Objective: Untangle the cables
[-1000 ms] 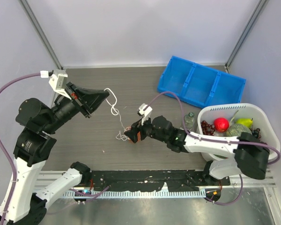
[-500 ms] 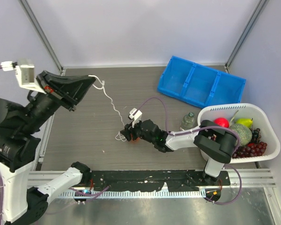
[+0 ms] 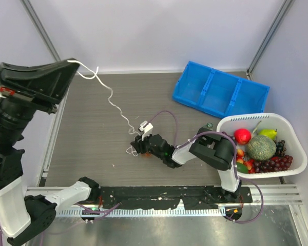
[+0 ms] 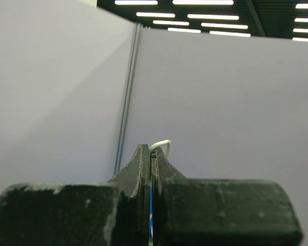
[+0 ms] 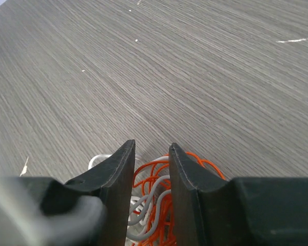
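left gripper [image 3: 71, 62]: high up, clamped shut on white cable [image 3: 112, 101] end | right gripper [image 5: 151, 149]: jaws part-open astride orange-white cable clump [image 5: 153, 190] on table [image 5: 195, 77], perhaps touching | surroundings: blue bin [image 3: 195, 84], fruit basket [image 3: 256, 116] well right

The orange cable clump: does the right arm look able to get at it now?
Probably yes. The right gripper is over the orange cable clump on the table, fingers either side of its strands, nothing between.
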Robot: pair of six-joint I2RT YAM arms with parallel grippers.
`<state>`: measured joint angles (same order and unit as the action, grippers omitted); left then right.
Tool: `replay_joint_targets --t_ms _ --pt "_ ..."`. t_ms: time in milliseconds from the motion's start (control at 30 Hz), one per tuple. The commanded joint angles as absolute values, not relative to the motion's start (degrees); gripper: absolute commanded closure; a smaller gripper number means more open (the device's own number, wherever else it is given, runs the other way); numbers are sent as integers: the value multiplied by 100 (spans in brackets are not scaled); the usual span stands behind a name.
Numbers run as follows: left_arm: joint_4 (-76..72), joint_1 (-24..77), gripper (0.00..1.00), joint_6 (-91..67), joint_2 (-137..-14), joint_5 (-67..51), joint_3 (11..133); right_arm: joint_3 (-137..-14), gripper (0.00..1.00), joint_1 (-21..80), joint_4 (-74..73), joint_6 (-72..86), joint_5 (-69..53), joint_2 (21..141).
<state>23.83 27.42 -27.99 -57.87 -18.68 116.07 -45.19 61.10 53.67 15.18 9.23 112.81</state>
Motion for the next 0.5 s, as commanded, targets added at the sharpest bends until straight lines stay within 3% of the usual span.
replay_joint_targets --t_ms 0,167,267,400,467 --pt "2048 2760 100 -2725 -6081 -1705 12689 -4474 63 6065 6072 1722 1345 11487" --pt "2171 2751 100 -2619 -6503 -1661 13658 -4184 59 6021 6276 1749 1397 11461" --pt "2022 2760 100 -2672 -6452 -1670 13274 -4114 46 6021 5960 1740 1319 11102" --pt "2039 2760 100 -2506 -6302 -1451 12614 -4218 36 6021 4767 1889 1485 10092" --pt "2083 2760 100 -2400 -6232 -1354 12332 -4612 34 6021 3494 1986 1695 9582"
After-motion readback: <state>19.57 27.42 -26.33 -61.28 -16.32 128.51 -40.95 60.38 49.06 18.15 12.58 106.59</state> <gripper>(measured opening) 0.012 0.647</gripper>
